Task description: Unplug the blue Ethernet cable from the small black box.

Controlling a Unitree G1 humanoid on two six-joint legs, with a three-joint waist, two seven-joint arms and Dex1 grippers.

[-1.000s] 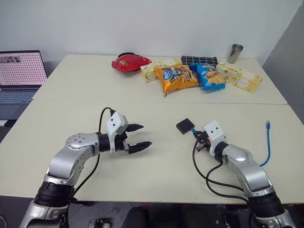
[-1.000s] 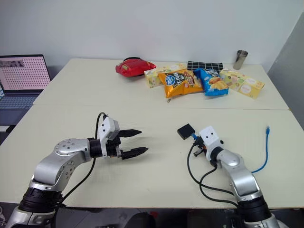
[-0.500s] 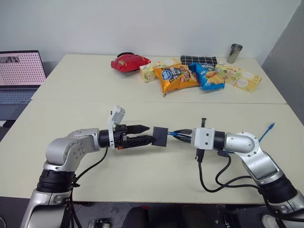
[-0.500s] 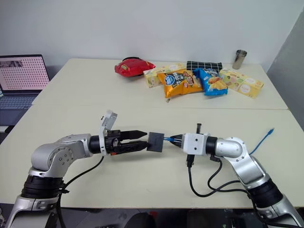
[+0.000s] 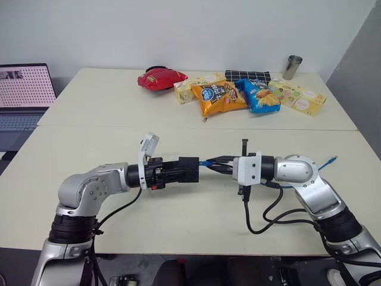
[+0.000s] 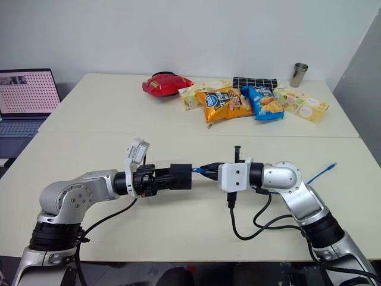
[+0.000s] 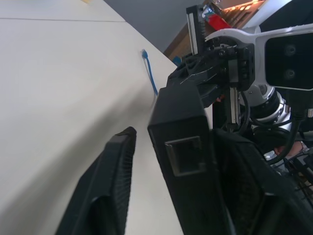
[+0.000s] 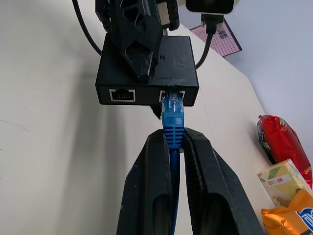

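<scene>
The small black box [image 5: 190, 168] hangs above the table's front half, and my left gripper [image 5: 178, 171] is closing on it; one black finger [image 8: 139, 46] lies across its top. In the left wrist view the box [image 7: 181, 152] stands between the two fingers. The blue Ethernet cable's plug [image 8: 172, 108] has its tip in one of the box's ports. My right gripper [image 8: 172, 139] is shut on the cable just behind that plug, facing the left gripper. The cable's free end [image 5: 330, 159] trails off at the right.
Snack bags [image 5: 215, 97], a red bag [image 5: 159, 78], two pale cartons [image 5: 297, 96], a checkered pouch [image 5: 247, 75] and a metal cup [image 5: 292, 66] line the table's far side. A laptop [image 5: 24, 95] stands at the far left. My right arm's black cables [image 5: 268, 220] loop on the table.
The right gripper lifted the box off the table by its cable and carried it left to the left gripper. The left gripper, wider open before, is closing on the box.
</scene>
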